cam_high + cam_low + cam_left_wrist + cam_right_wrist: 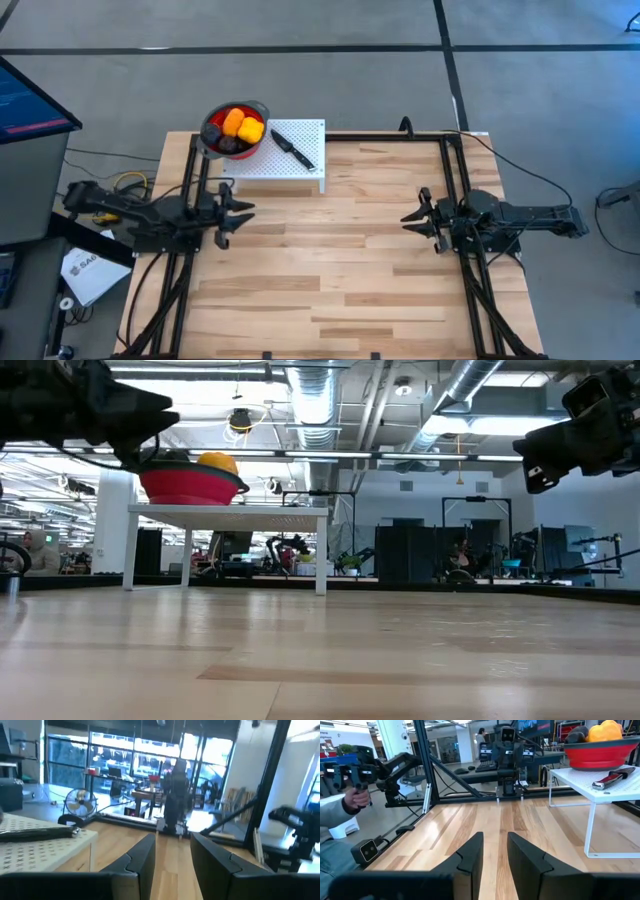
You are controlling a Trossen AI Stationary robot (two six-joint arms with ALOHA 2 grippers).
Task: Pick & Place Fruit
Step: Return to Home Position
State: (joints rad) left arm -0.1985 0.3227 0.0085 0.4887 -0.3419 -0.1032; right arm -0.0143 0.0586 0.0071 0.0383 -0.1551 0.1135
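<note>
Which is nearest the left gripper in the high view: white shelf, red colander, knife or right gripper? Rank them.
1. White shelf, at the table's far-left edge, just beyond the left gripper.
2. Red colander, on the shelf's left end, and knife, mid-shelf: too close to call.
3. Right gripper, across the table on the right.
</note>
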